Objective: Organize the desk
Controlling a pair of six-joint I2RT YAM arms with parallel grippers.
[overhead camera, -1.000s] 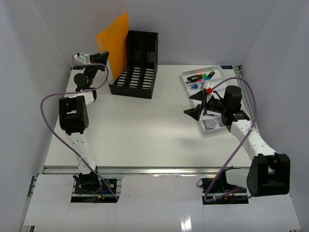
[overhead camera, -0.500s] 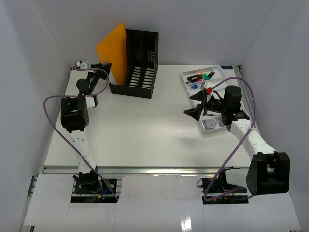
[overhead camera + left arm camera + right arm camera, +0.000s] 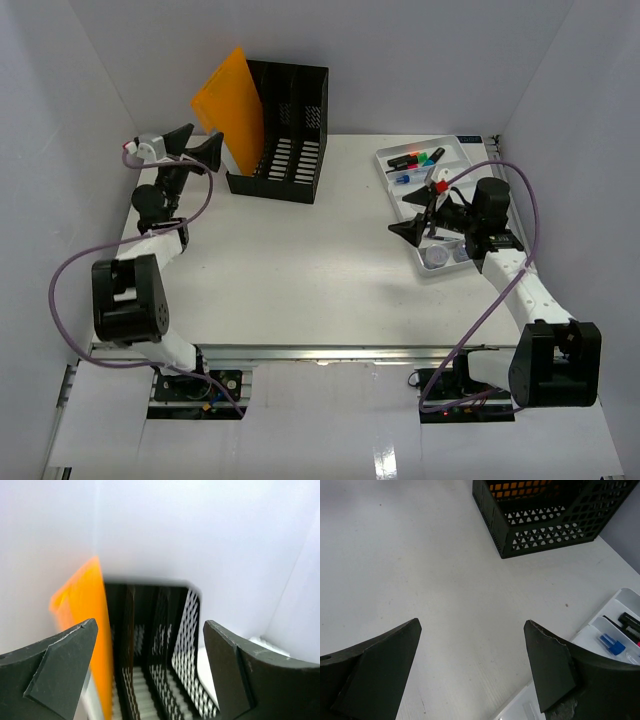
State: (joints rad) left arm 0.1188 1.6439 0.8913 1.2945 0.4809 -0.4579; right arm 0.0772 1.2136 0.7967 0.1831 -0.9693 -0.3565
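Observation:
The desk is a white tabletop with a metal rail along its near edge. At the back stands a black mesh file rack with an orange folder upright at its left side, tilted left. My left gripper hovers open just left of the folder, touching nothing. In the left wrist view that gripper faces the rack and the folder. My right gripper hangs open over bare desk beside the white tray. In its own view the right gripper holds nothing.
The tray holds red, green and black markers, a blue item and a round clear container. White walls close in the desk on three sides. A tray corner and the rack appear in the right wrist view.

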